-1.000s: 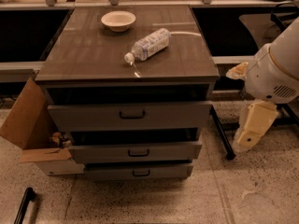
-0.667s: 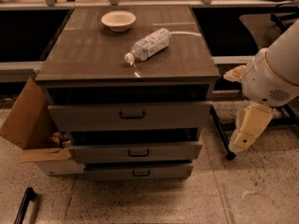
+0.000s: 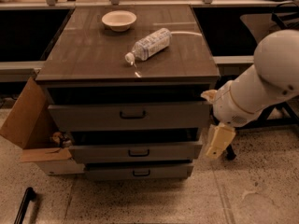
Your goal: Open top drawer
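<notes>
The top drawer (image 3: 93, 116) is the tallest grey front of the three, with a small black bar handle (image 3: 132, 115) at its centre. A dark gap shows above its front, under the cabinet top (image 3: 84, 55). Two shorter grey drawers (image 3: 107, 152) sit below it. My gripper (image 3: 217, 142) is a cream piece hanging down from the white arm (image 3: 261, 85). It is just off the cabinet's right front corner, level with the middle drawer and to the right of the handle, touching nothing.
A white bowl (image 3: 119, 20) and a water bottle lying on its side (image 3: 149, 44) are on the cabinet top. An open cardboard box (image 3: 25, 125) leans against the cabinet's left side. A black bar (image 3: 23, 205) lies on the floor at left.
My arm has moved down and slightly left, bringing the gripper from well right of the cabinet to its right front corner. The drawers have not moved.
</notes>
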`<state>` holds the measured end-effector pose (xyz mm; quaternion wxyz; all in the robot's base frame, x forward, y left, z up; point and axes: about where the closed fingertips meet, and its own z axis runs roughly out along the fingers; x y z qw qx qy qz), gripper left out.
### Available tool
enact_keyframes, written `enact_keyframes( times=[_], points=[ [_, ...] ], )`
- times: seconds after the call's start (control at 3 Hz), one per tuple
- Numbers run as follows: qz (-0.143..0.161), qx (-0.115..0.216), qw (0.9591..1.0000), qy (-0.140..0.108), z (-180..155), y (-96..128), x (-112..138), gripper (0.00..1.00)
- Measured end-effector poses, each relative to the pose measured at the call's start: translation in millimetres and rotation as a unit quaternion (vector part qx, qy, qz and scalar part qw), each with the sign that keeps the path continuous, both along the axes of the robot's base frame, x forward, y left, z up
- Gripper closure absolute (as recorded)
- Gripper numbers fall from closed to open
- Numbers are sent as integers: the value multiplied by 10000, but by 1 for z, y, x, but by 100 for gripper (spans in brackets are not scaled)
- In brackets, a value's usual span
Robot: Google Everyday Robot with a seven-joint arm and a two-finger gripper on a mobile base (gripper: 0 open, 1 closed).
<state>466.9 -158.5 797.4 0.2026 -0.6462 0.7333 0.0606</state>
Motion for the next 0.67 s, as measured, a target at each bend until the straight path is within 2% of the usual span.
enact_keyframes(
  times=[0.33,0.67],
  points=[
    [-8,123,9998,-185,-41,22,27,0],
    [-7,123,9998,-186,-41,22,27,0]
  ],
)
